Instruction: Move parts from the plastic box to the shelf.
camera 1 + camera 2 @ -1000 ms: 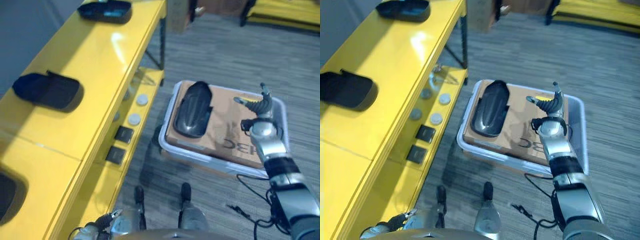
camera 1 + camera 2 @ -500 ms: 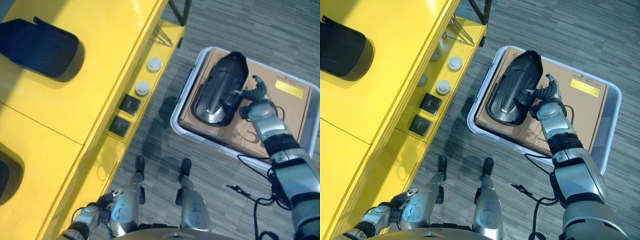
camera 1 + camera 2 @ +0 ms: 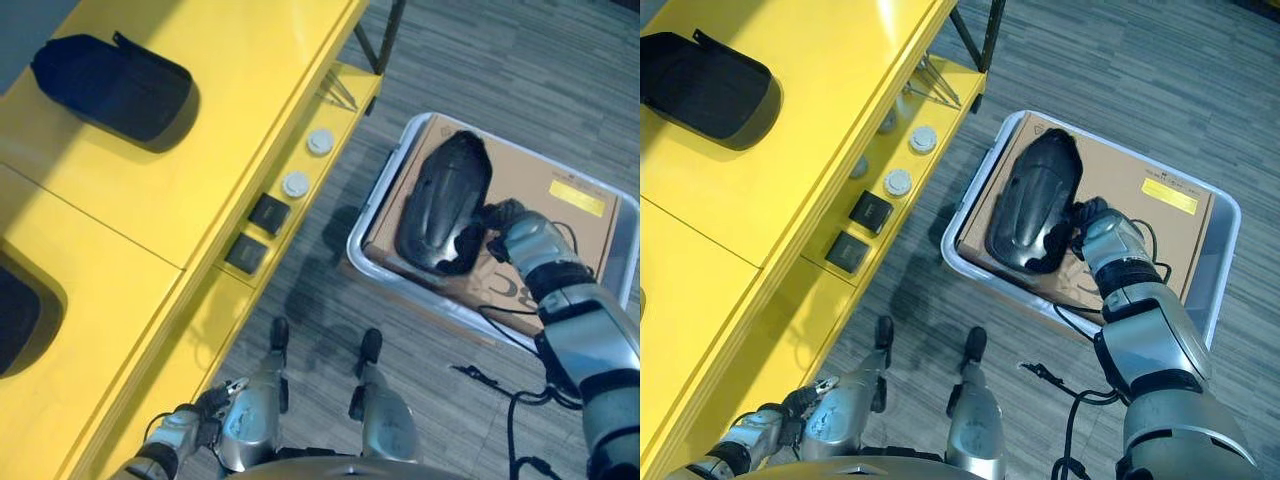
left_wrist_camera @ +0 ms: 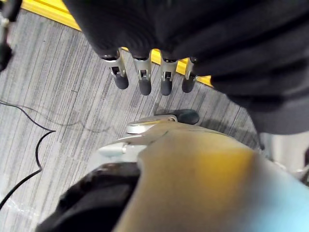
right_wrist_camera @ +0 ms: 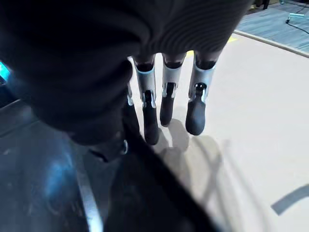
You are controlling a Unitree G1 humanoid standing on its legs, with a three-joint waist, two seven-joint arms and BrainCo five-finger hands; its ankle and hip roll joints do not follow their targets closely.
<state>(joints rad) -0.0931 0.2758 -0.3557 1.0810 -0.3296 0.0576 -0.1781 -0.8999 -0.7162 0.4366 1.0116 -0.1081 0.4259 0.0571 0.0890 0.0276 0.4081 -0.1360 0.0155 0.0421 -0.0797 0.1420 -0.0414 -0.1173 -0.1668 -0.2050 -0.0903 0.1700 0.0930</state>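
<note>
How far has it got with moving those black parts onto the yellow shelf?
Three black parts already lie on the yellow shelf. The right robot hand is at the edge of another part lying on cardboard in the plastic box, not yet lifted. The left robot hand hangs idle.

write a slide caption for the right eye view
Right robot hand reaches the black part lying on cardboard in the plastic box.

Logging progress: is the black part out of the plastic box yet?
No. The black part lies on cardboard in the plastic box; the right hand touches it.
</note>
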